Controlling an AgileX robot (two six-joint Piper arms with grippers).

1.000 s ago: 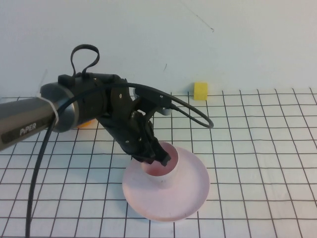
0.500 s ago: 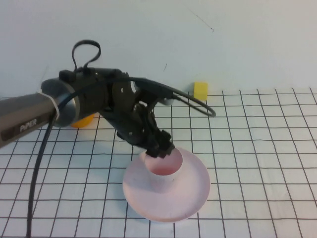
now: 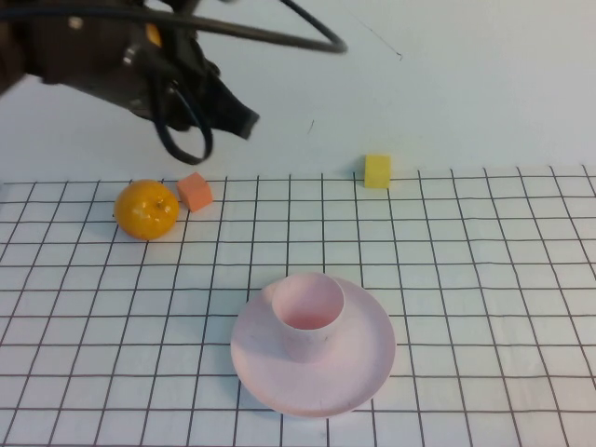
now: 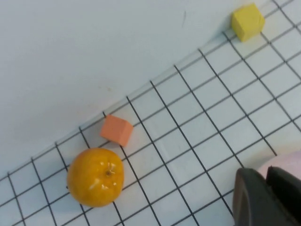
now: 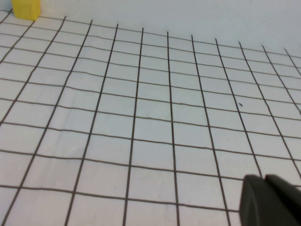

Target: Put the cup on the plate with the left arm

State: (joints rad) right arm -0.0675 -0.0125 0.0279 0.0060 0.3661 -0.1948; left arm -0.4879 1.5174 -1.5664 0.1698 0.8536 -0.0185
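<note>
The left gripper (image 3: 237,119) hangs high at the far left of the high view, above the table's back edge and well clear of everything on it; most of the arm behind it is cut off by the frame, and its fingertips appear pressed together on nothing. In the left wrist view the same fingers (image 4: 256,197) show only as a dark corner with no gap visible between them. The right gripper (image 5: 270,200) appears only in its own wrist view as a dark tip at the picture's edge, over bare gridded cloth, and it is closed. Nearest the robot, the plate (image 3: 358,368) lies flat on the gridded tablecloth (image 3: 484,279), and the cup (image 3: 305,315) stands upright inside it, near the plate's middle, open mouth up, seemingly holding nothing. Open cloth lies all round the plate, widest on the right. Farther back on the left sits an orange (image 3: 146,209) with a small orange block (image 3: 195,191) just beside it, and well to their right, at the cloth's far edge, a yellow block (image 3: 377,171).
</note>
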